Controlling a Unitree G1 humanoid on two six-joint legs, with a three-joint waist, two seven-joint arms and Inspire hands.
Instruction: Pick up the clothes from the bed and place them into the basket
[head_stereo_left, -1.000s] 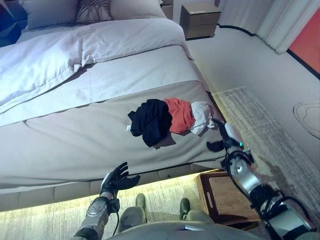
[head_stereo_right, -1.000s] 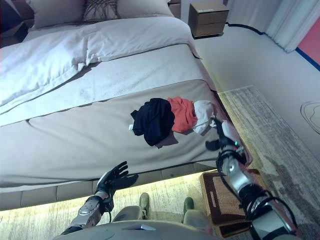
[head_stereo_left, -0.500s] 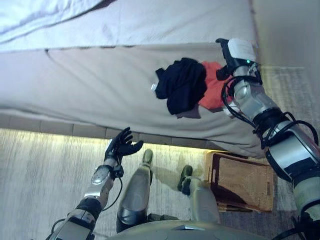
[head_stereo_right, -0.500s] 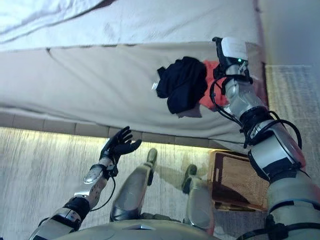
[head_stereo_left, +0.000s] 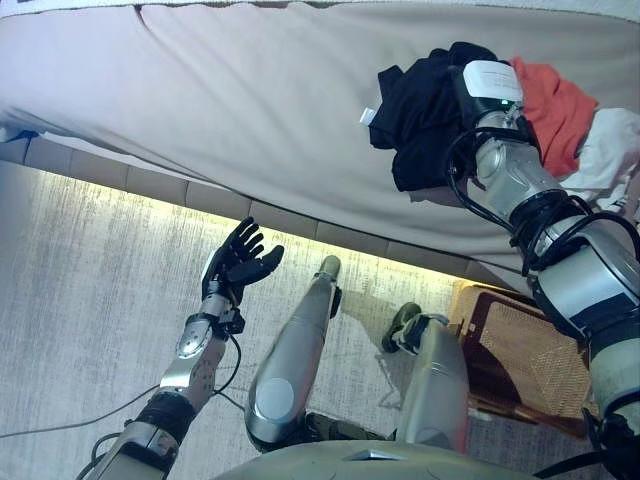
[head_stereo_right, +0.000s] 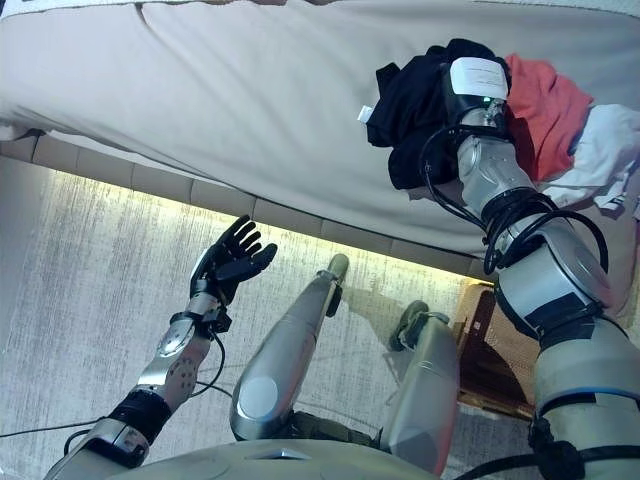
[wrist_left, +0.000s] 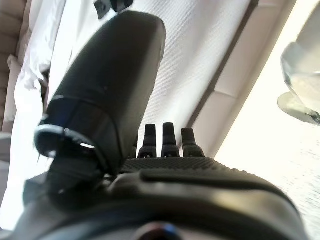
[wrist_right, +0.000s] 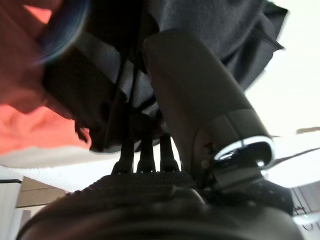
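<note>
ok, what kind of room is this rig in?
Most likely a bedroom. A wide bed with a beige cover fills the top of the head views, loose clothes lie on it (black garment, orange-red garment), and a brown wicker basket sits on the pale carpet beside it.

The left arm (head_stereo_left: 195, 345) is slim and silver-grey, built of rounded shell segments with dark bands at the joints and a black collar at the wrist. Its left hand (head_stereo_left: 238, 262) is matt black with a white back, slender fingers (wrist_left: 169, 135) and a thick, smooth, glossy dark thumb (wrist_left: 110, 75) rising from a finely dotted palm.

The right arm (head_stereo_left: 560, 260) is bulkier, with polished silver shells between black rings and thin black cables looped round the forearm. A white block (head_stereo_left: 492, 80) with a small green light sits at its wrist. The right hand (wrist_right: 150, 185) has the same dotted black palm and a dark grey thumb with a silver ring at its base.
</note>
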